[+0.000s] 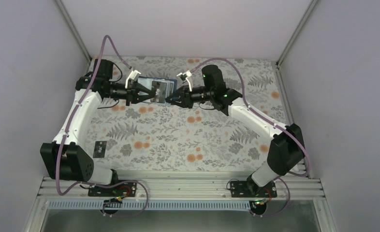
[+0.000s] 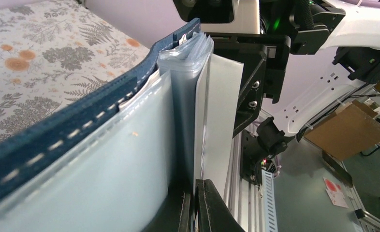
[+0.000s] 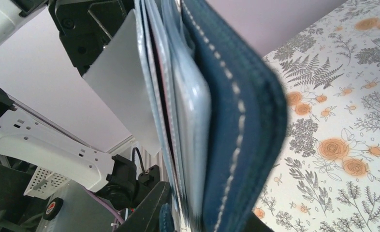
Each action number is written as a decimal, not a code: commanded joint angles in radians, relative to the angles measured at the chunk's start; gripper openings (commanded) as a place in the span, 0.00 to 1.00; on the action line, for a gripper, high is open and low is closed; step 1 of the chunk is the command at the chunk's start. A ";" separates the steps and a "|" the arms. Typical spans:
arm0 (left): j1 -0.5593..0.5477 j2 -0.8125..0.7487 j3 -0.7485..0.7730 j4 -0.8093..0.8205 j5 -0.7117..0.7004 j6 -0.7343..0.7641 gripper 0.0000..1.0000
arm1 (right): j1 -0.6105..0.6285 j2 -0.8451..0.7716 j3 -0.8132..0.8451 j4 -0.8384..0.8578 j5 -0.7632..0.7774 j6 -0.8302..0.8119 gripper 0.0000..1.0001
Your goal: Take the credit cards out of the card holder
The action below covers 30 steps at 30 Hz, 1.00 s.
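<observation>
Lying flat on the floral cloth point(image 1: 217, 140) near the left arm's base, one black card point(image 1: 100, 148) is out. Farther back, mid-table, the navy stitched card holder point(image 1: 163, 87) hangs aloft between both arms, long axis left to right. The left gripper point(image 2: 196, 208) is pinched tight on a thin pale sheet point(image 2: 222, 106) projecting from the glossy pockets; card or sleeve, I cannot tell. The right gripper point(image 3: 202, 220) straddles the holder's opposite edge; whether it clamps is unclear. Any pull would run leftward.

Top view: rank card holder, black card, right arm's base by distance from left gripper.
1. card holder: pinched in the left gripper, far centre.
2. black card: lying flat, near left.
3. right arm's base: near edge, right.
</observation>
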<state>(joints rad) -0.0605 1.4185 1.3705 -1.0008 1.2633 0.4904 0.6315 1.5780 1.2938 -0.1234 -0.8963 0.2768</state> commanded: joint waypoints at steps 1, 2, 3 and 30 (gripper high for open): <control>0.005 -0.015 -0.005 -0.007 0.068 0.043 0.02 | -0.009 0.004 0.006 0.050 -0.040 0.010 0.26; 0.005 -0.013 -0.011 -0.004 0.071 0.039 0.02 | -0.008 0.007 0.009 0.058 -0.054 0.013 0.29; 0.005 -0.012 -0.015 -0.003 0.072 0.038 0.02 | -0.007 0.009 0.012 0.065 -0.061 0.019 0.30; 0.037 0.008 0.033 -0.063 0.003 0.099 0.02 | -0.019 -0.001 0.007 0.008 -0.051 -0.022 0.04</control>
<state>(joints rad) -0.0532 1.4189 1.3670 -1.0100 1.2606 0.5179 0.6258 1.5856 1.2945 -0.0864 -0.9611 0.2813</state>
